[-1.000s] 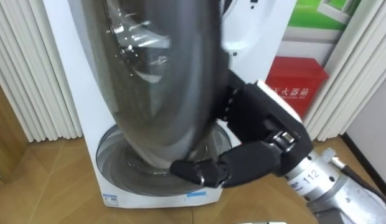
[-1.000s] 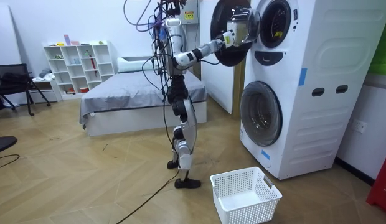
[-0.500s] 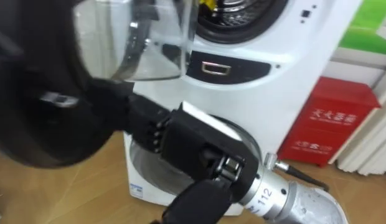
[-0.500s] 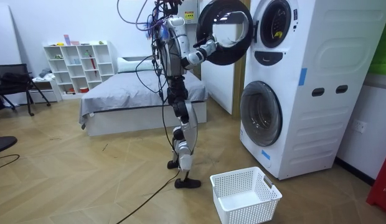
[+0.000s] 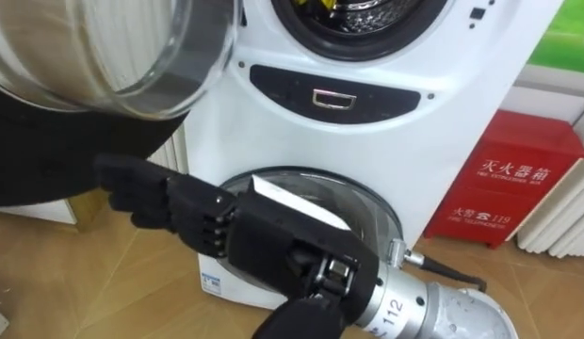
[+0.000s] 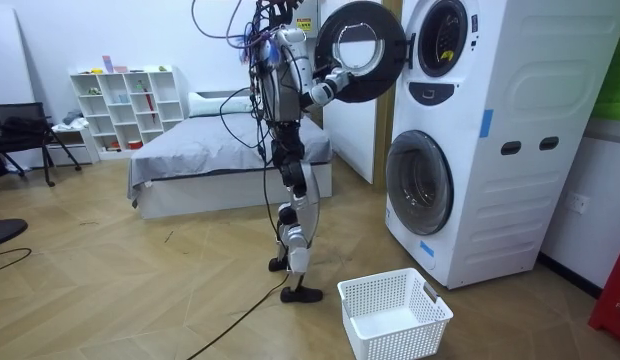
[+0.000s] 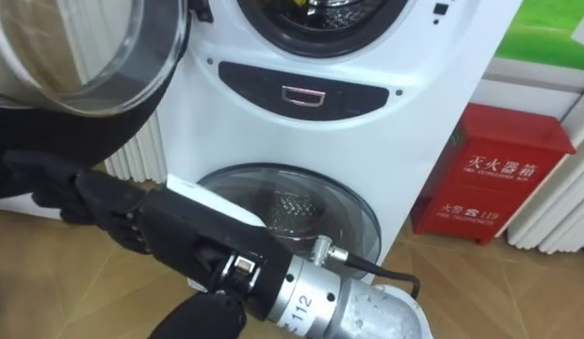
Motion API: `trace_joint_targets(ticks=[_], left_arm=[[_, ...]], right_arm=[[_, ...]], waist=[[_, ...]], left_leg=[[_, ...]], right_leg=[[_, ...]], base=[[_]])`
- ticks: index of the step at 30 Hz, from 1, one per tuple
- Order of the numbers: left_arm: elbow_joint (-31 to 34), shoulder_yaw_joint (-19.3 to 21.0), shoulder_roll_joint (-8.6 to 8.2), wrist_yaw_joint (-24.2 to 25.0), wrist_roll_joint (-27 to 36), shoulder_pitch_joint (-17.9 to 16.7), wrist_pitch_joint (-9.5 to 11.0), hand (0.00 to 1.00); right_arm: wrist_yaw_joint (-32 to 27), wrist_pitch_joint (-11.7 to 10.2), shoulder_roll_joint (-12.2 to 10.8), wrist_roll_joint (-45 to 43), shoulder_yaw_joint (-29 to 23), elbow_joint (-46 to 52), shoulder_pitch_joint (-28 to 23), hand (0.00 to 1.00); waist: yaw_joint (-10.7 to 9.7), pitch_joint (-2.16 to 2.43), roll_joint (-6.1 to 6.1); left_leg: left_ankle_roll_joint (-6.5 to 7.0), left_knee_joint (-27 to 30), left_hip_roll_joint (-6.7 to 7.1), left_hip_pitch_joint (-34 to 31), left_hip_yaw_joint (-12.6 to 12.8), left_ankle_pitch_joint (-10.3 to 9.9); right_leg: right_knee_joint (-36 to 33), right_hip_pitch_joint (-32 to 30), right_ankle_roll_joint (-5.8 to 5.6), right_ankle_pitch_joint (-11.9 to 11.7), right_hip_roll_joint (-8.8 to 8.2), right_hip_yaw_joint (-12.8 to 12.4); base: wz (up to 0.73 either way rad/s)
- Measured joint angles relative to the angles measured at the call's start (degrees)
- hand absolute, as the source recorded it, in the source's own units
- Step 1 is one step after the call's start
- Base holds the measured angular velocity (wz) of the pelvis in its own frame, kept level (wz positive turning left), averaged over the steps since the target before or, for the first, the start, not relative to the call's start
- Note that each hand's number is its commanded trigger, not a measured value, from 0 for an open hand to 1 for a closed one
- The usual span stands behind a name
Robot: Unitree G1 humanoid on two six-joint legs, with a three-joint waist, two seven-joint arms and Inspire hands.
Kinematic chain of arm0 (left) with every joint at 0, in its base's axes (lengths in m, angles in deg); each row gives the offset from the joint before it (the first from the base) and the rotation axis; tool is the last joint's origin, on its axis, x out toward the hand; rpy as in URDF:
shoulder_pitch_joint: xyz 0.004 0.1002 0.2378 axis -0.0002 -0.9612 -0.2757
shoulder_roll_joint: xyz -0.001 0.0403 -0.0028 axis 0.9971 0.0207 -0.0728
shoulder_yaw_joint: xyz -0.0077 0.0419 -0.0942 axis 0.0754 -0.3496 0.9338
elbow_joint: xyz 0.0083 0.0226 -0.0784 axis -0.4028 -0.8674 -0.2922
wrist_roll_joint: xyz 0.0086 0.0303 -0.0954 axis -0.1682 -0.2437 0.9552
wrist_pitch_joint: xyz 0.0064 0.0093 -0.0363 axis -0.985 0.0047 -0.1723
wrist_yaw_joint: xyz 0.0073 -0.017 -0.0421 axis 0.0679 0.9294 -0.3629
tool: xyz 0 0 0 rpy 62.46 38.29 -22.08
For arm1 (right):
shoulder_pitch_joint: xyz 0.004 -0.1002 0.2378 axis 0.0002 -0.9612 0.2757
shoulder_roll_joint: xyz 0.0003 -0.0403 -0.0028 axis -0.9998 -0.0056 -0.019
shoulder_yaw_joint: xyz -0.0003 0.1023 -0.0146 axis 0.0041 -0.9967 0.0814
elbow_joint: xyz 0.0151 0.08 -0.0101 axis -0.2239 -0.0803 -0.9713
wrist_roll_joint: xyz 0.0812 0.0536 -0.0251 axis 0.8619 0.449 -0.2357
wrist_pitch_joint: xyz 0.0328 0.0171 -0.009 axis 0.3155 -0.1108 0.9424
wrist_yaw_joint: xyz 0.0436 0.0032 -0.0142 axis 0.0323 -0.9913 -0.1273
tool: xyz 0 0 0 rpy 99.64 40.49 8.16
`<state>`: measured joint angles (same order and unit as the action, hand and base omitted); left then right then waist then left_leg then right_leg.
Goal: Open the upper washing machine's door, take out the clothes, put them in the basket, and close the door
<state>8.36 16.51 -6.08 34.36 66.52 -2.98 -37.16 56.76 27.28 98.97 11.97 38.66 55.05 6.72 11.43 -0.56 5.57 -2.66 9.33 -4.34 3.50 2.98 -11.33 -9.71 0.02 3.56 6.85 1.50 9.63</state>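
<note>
Right hand point(image 5: 226, 231) close under my eyes, fingers stretched out flat, gripping nothing. They lie against the dark rim of the door point(image 5: 28, 169), pushing it wide to my left so the opening is clear. The basket point(image 6: 395, 310) sits on the floor by my feet, ready for the drop. Past the door the upper drum point(image 5: 353, 19) gapes, and the clothes point(image 5: 314, 5) are in there, a scrap of yellow at the mouth. Next, I reckon: hand off the door and reach in. Lower door point(image 5: 367, 202) is shut, no business there.
</note>
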Motion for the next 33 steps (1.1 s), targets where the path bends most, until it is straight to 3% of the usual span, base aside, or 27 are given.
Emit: trace_joint_targets(ticks=[6,8,12,18,21,27,33], left_arm=[[0.12,0.29,0.14,0.02,0.01,-0.67,0.12,0.0],[0.0,1.9,-0.01,-0.09,0.04,-0.73,0.17,0.0],[0.0,3.02,-0.48,-0.81,0.01,-1.2,0.18,0.0],[0.31,3.95,-1.83,-3.05,-0.03,-1.11,0.15,0.0],[0.76,4.52,-2.67,-4.12,-0.09,-0.94,0.15,0.0],[1.11,4.53,-3.7,-4.99,-0.15,-1.01,0.06,0.0],[1.08,4.61,-4.03,-4.96,-1.07,-1.29,-1.17,0.0]], right_arm=[[-0.97,-0.02,1.96,-2.78,-1.75,-0.04,-0.01,0.0],[-2.22,-0.04,3.51,-2.87,-5.36,-0.81,-0.01,0.0],[-6.98,-0.18,3.73,-4.13,-11.35,-2.91,-0.19,0.0],[-16.3,-0.74,3.27,-4.08,-14.13,-4.5,-1.4,0.0],[-20.29,-0.82,2.16,-4.01,-14.81,-6.34,-0.62,0.0],[-26.06,-0.82,-0.18,-3.97,-15.27,-14.01,5.27,0.0],[-29.21,-0.82,-0.35,-3.45,-15.33,-14.91,7.16,0.0]], waist=[[-0.84,-0.17,0.36],[-2.24,-0.28,0.53],[-3.53,-0.35,0.45],[-4.68,-0.36,-0.23],[-4.71,-0.13,-0.63],[-4.61,0.04,-1.35],[-4.03,0.19,-2.11]], left_leg=[[0.05,-0.21,0.1,0.17,0.01,0.0],[0.06,-0.05,0.18,0.14,-0.09,-0.01],[0.09,-0.01,0.19,0.23,-0.04,-0.03],[0.09,-0.16,0.19,0.22,0.15,-0.04],[0.09,-0.14,0.19,0.12,0.14,-0.04],[0.12,0.03,0.18,0.42,0.09,-0.02],[0.11,0.05,0.18,1.12,0.08,-0.02]], right_leg=[[0.3,0.27,-0.13,0.07,-0.18,-0.06],[1.0,0.87,-0.26,0.09,-0.36,0.01],[1.09,1.0,-0.28,0.1,-0.27,0.04],[1.1,0.96,-0.29,0.11,-0.2,0.36],[1.1,1.04,-0.31,0.12,-0.37,1.26],[0.97,1.32,-0.31,0.11,-0.4,1.29],[1.08,2.27,-0.32,0.4,-0.38,1.35]], base=[[0.01],[0.09],[0.01],[0.0],[0.04],[0.0],[0.01]])
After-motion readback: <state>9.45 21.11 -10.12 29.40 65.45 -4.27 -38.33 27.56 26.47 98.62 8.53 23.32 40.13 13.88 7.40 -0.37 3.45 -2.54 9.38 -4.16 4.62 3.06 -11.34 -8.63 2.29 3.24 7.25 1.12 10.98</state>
